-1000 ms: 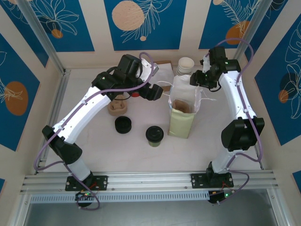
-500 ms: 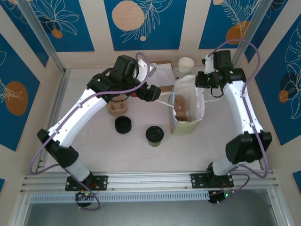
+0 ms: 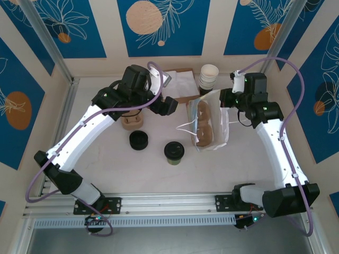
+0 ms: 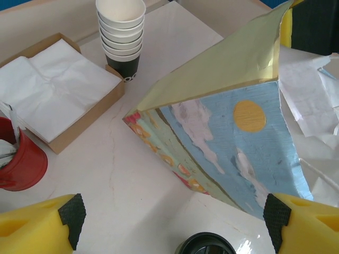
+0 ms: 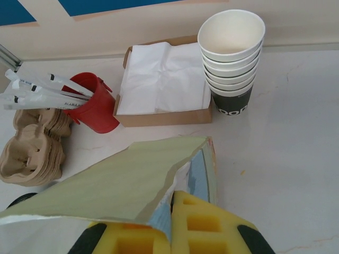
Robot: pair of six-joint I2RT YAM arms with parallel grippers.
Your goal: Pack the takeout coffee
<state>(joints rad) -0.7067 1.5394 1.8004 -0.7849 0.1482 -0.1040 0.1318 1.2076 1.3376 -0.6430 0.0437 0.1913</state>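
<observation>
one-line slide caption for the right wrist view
The right gripper pinches the paper bag's rim, stacked cups and napkins beyond.

The left arm [image 3: 90,124] reaches forward with a bent elbow. The left gripper [image 4: 174,219] has its jaws wide apart, nothing between them. The right arm [image 3: 278,143] stretches forward. The right gripper [image 5: 172,214] is closed, pinching the paper bag [image 5: 116,196] at its edge.

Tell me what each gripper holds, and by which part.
The right gripper pinches the paper bag by the rim of its mouth; the left gripper is open, holding nothing.
</observation>
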